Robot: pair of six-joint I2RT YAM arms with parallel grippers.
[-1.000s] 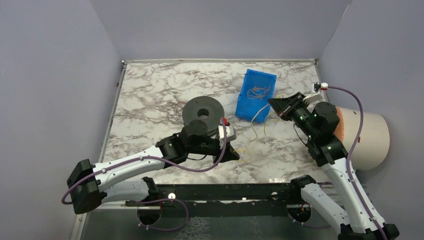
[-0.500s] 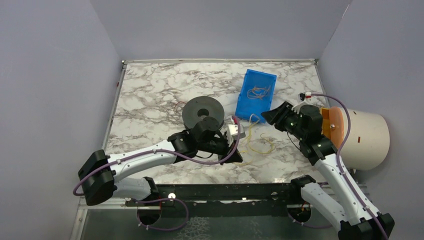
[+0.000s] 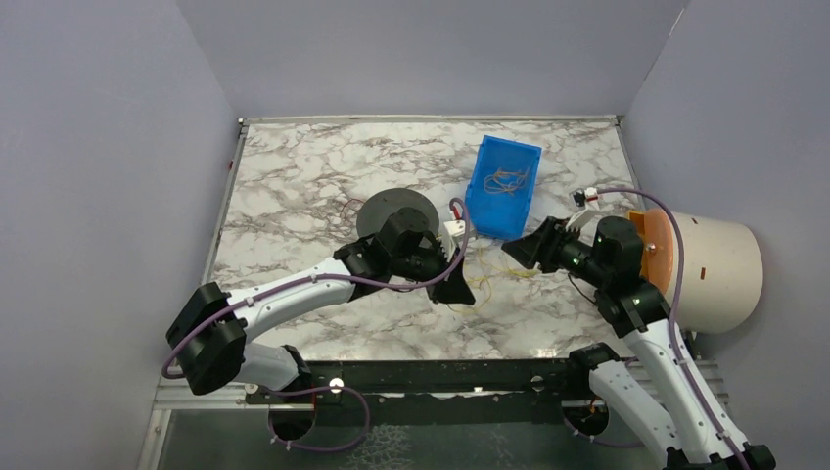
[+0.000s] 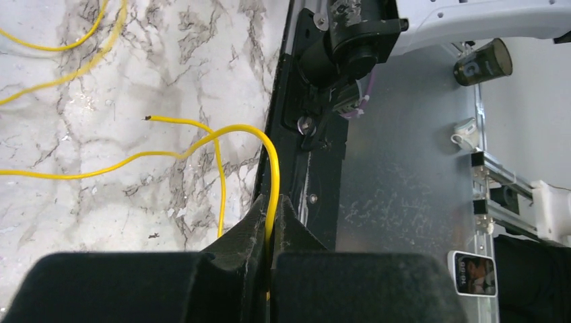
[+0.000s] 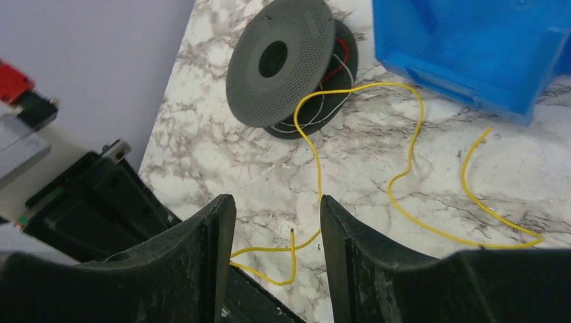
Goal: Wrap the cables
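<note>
The first danger, I think, is that the yellow wire (image 4: 272,175) slides out of the left pincer (image 4: 271,208). This pincer is pressed together on one thin strand only, and the strand rises straight out from between the tips, so a strong pull toward the spool (image 5: 283,64) can draw it free. The second danger is a knot. The rest of the wire lies in loose loops on the table (image 3: 294,186), and these loops cross one another. One curve runs close along the blue bin (image 5: 471,47), where it may catch when the wire is tightened.

The right pincer (image 5: 277,222) is spread and holds nothing. In its wrist view the wire lies on the table below and ahead of it, partly framed by the two fingers but apart from them. One loop reaches up to the edge of the spool, which carries some red and white wire. The free loops are between the two pincers, just in front of the bin.
</note>
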